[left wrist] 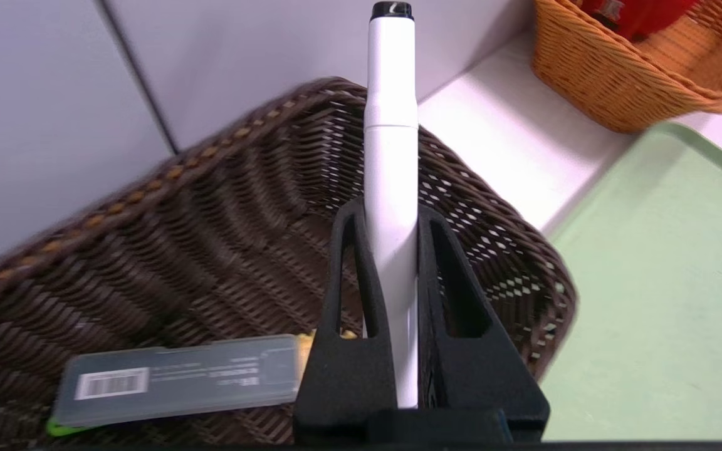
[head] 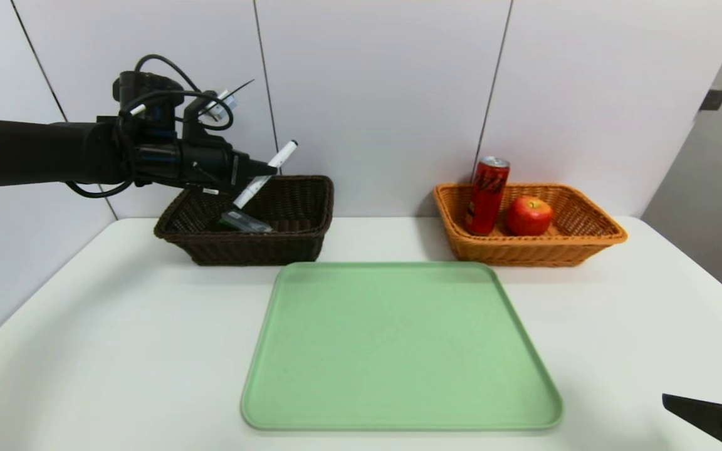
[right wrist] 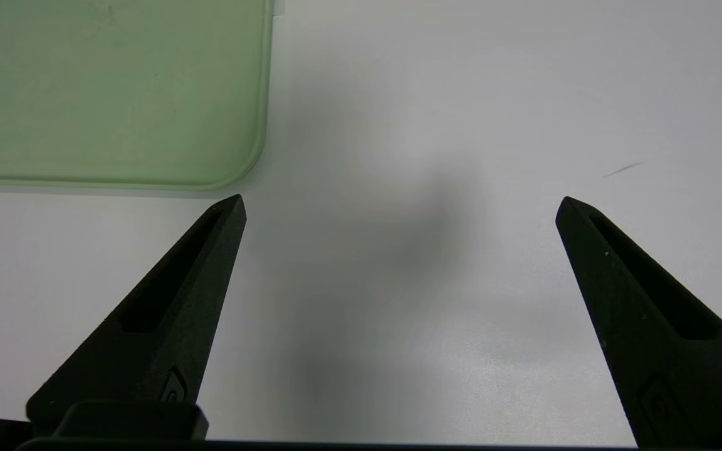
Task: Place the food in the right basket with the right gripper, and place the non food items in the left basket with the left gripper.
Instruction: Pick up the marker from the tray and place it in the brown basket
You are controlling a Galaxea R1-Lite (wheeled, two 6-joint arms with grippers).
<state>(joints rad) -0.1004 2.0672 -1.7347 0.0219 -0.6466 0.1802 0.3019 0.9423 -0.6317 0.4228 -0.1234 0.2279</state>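
Note:
My left gripper (head: 267, 168) (left wrist: 389, 213) hangs above the dark brown basket (head: 311, 235) (left wrist: 148, 250) at the back left, shut on a white marker (head: 282, 153) (left wrist: 390, 125) that tilts up to the right. A grey flat case (head: 245, 221) (left wrist: 173, 376) lies inside that basket. The orange basket (head: 586, 241) (left wrist: 612, 88) at the back right holds an upright red can (head: 487, 195) and a red apple (head: 529, 215). My right gripper (right wrist: 400, 203) is parked low at the table's near right corner, open, with only bare table between its fingers.
A light green tray (head: 398, 344) (right wrist: 110, 94) (left wrist: 662, 282) lies in the middle of the white table (head: 116, 326), with nothing on it. A panelled wall rises close behind both baskets.

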